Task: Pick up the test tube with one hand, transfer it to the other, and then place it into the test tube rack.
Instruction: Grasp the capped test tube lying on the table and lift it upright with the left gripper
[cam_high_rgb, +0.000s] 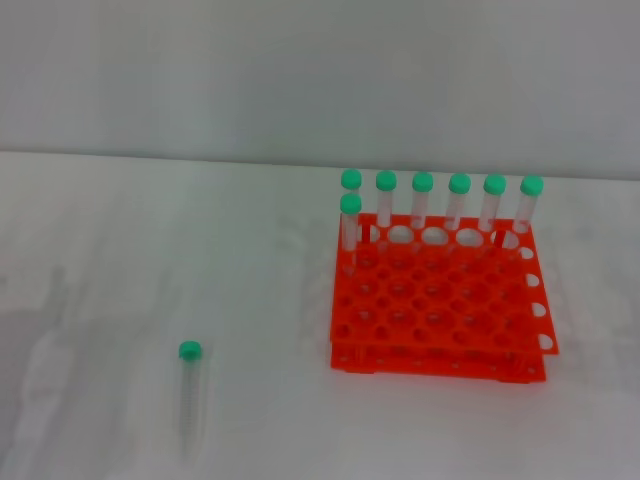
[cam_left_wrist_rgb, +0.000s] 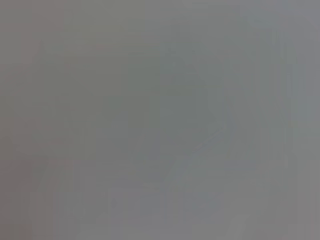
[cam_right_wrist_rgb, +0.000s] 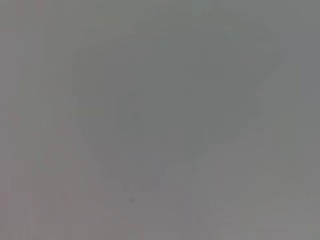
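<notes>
The white table (cam_high_rgb: 150, 260) fills most of the head view, its far edge meeting a pale grey wall (cam_high_rgb: 300, 70) behind the test tube rack (cam_high_rgb: 440, 300). The orange-red, two-tier rack stands to the robot's right, near the table's far edge, with open table on all sides of it. Six green-capped tubes (cam_high_rgb: 440, 200) stand upright along the rack's back row, and a seventh tube (cam_high_rgb: 350, 222) stands in the second row at the rack's left end; the rest of the round holes in front of them are open. The test tube (cam_high_rgb: 189, 385) lies flat on the table, well apart from the rack, off its front-left corner, with its green cap (cam_high_rgb: 190, 350) pointing toward the far edge and its clear body running toward the near edge. Bare table surrounds it. Neither gripper appears in any view, and both wrist views show only featureless grey, so their grip cannot be judged.
</notes>
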